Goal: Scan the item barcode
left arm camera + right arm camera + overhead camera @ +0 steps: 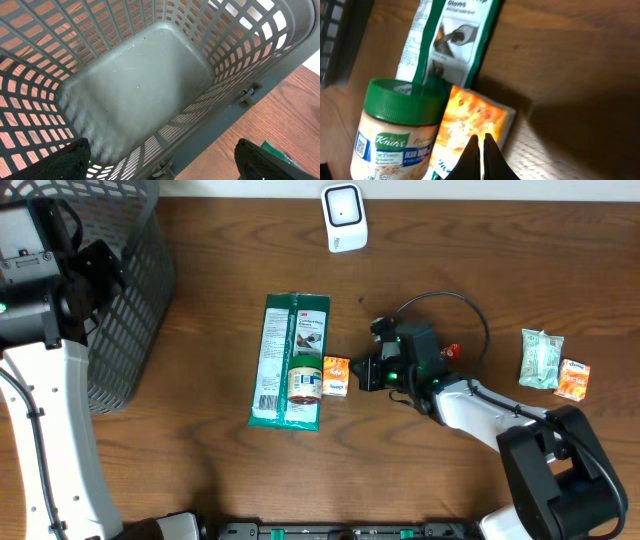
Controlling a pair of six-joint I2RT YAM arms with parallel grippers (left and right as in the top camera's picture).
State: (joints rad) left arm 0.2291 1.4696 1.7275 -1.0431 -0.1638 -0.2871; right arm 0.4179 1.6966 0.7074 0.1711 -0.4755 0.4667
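Fingers (472, 156) of the right gripper (481, 139) are pressing flat together, pinching nothing, tips pointing at the small orange box (470, 127).

Box is lying at the centre of the overhead frame on the brown wood-grain table (200, 470), just beside the green-lidded jar (305, 383), which is resting on the lower part of the long green packet (285, 340). Whether the tips are touching the box: cannot tell. White scanner (343, 218) is standing at top centre, well apart from the box. Left gripper (162, 150) is hanging over the grey mesh basket (225, 60) at upper left, fingers spreading wide, gripping nothing. Pale green pouch (541, 358) and orange pack (572, 379) are lying side by side at the right. Pale strip is running along the top edge beyond the table.
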